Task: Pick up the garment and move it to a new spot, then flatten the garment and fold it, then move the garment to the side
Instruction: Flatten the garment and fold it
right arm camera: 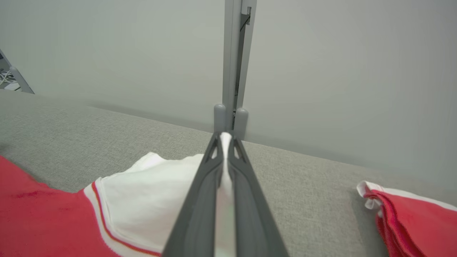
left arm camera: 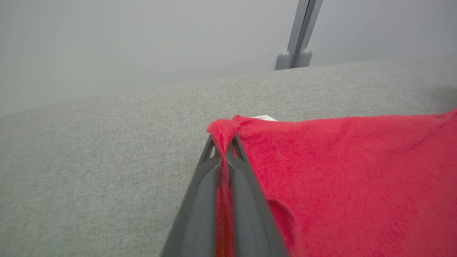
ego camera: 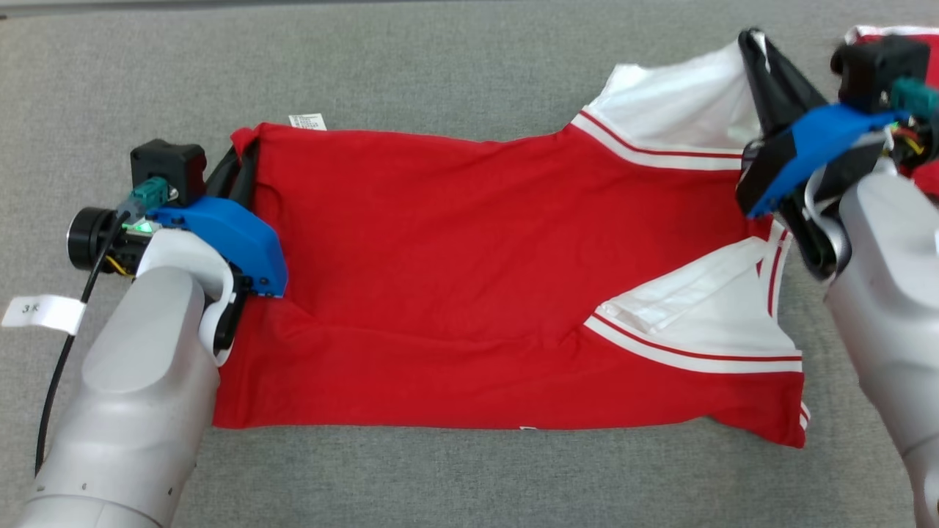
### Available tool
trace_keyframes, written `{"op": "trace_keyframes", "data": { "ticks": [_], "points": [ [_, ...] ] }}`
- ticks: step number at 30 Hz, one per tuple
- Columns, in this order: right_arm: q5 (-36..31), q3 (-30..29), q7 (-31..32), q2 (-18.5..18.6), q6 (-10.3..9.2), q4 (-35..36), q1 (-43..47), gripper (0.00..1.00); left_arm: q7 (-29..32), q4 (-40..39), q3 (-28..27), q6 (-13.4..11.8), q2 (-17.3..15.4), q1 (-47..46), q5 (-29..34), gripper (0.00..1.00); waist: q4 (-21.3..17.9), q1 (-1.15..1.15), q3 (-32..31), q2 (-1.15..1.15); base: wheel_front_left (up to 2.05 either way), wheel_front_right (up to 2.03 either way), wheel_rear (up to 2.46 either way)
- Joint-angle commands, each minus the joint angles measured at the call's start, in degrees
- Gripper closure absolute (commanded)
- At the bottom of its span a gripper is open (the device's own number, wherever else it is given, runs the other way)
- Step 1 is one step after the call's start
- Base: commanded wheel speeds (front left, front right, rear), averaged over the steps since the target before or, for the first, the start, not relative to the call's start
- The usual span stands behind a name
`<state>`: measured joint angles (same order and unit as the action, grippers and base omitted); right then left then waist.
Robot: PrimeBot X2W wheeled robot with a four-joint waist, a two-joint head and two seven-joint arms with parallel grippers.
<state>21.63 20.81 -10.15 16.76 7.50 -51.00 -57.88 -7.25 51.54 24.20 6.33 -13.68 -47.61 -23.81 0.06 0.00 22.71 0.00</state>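
The garment is a red shirt with white, red-striped shoulders, spread sideways over the grey surface. My left gripper is shut on its far-left hem corner; in the left wrist view a bunch of red cloth is pinched between the fingers of the left gripper. My right gripper is shut on the white far shoulder at the upper right, lifting it slightly. The right wrist view shows white fabric clamped in the right gripper.
Another folded red and white garment lies at the far right. A white label pokes out at the garment's far edge. A grey post and a wall rise behind the surface. A paper tag hangs on my left arm's cable.
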Motion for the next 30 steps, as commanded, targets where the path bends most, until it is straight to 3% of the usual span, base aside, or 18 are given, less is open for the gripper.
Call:
{"op": "trace_keyframes", "data": {
  "ticks": [1,9,16,30],
  "points": [
    [1.2,0.4,-1.1,0.9,-0.01,3.3,4.0,1.00,-0.3,-0.7,-0.3,-0.4,-0.5,1.5,-0.4,1.00,-0.9,0.00,-1.3,0.00,0.00,0.00,0.00],
    [3.0,-2.4,-1.6,1.9,-0.01,18.1,19.5,1.00,-0.6,-4.3,-0.3,-1.3,-2.3,6.6,-1.2,1.00,-2.1,0.00,-3.7,0.00,0.00,0.00,0.00],
    [1.6,-6.8,0.8,0.1,0.00,28.7,31.4,1.00,-1.1,-8.4,-0.4,-2.4,-3.8,12.2,-1.9,1.00,-2.3,0.00,-5.5,0.00,0.00,0.00,0.00],
    [-0.7,-14.7,5.7,-5.0,0.00,40.8,48.7,1.00,-3.2,-16.5,0.2,-5.1,-4.0,21.3,-2.9,1.00,-1.4,0.00,-7.7,0.00,0.00,0.00,0.00]
  ]
}}
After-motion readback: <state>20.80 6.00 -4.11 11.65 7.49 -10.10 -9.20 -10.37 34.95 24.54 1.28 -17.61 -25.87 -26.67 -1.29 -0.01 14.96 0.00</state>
